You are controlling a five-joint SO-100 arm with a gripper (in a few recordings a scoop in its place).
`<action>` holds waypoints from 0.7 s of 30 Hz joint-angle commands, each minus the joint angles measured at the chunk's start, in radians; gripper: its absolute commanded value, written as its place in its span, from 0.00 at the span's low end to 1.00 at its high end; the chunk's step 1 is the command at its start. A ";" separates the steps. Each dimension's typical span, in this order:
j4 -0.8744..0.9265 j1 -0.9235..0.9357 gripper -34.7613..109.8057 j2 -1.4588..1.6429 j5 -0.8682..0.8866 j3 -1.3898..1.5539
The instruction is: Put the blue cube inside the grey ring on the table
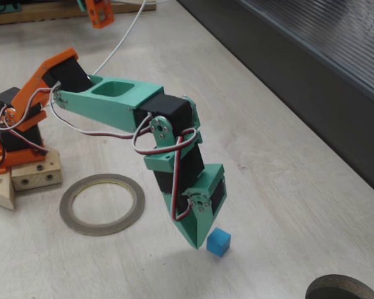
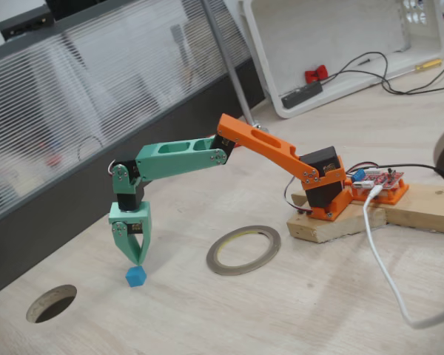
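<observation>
While the gripper [image 2: 137, 259] hovers, blue cube [image 2: 135, 276] sits just below.

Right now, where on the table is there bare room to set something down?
Inside the grey ring is bare wood. So is the table in front of the ring, up to the white cable. It is crowded around the blue cube, where the gripper hangs, and by the wooden base blocks.
</observation>
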 commanded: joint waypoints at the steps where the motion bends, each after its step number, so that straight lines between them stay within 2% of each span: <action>1: -0.005 0.003 0.24 0.023 0.009 -0.017; 21: -0.005 0.003 0.24 0.020 0.003 -0.017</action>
